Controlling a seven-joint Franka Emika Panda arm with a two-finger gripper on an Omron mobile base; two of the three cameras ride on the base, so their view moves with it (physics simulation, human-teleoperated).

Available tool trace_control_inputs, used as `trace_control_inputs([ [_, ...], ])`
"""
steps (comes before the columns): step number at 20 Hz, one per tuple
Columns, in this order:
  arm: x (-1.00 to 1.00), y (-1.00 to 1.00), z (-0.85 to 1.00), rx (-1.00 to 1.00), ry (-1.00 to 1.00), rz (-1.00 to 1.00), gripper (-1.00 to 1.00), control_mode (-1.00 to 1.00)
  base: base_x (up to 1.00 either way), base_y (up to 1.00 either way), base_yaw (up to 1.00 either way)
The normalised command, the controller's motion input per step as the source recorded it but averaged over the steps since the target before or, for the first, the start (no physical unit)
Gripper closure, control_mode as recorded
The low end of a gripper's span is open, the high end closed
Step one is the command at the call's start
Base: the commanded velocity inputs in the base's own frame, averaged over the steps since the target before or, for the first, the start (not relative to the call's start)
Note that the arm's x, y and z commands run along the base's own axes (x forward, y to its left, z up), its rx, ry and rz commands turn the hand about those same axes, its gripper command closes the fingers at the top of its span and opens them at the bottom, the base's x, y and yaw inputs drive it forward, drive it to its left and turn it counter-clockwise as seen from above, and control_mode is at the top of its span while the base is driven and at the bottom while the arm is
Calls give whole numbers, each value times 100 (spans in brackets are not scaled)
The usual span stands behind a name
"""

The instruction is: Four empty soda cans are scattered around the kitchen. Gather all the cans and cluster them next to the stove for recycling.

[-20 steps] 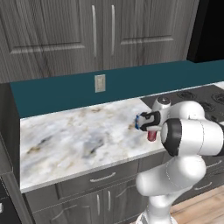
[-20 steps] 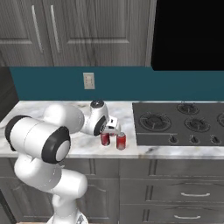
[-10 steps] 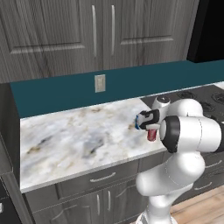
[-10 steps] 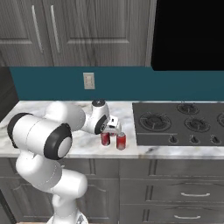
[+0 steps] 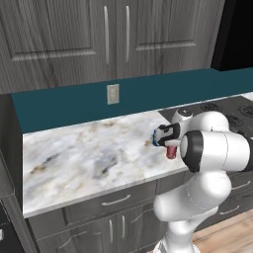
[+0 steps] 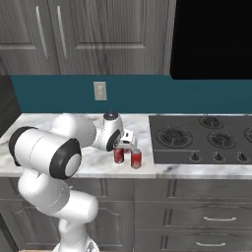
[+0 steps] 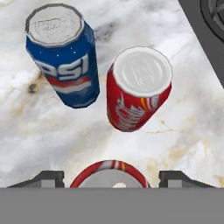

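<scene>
Arm folded low over the marble counter (image 5: pixel 89 158), wrist bent so the hand points down just left of the stove (image 6: pixel 206 140). Gripper (image 7: pixel 111 178) sits over a third red can (image 7: pixel 110 174), silver top between the two dark fingertips (image 7: pixel 46 178). Tips stand apart on either side of the rim with gaps showing, so jaws read as open, not clamped. Blue can (image 7: pixel 63 57) with red-white logo stands upright on the marble; red can (image 7: pixel 138 87) with white script stands just beside it, not touching. All three cans upright, clustered near the stove's left edge. Right base view shows two red cans (image 6: pixel 136 158) under the hand.
</scene>
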Motion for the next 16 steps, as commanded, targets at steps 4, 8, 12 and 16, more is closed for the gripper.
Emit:
trace_control_inputs([
  [4, 0, 0, 0, 0, -6, 0, -100, -100, 0, 0, 0],
  [8, -3, 0, 0, 0, -2, 0, -100, -100, 0, 0, 0],
  [12, -11, 0, 3, 0, -1, 0, -100, -100, 0, 0, 0],
  [16, -12, 0, 17, 0, 0, 0, -100, -100, 0, 0, 0],
])
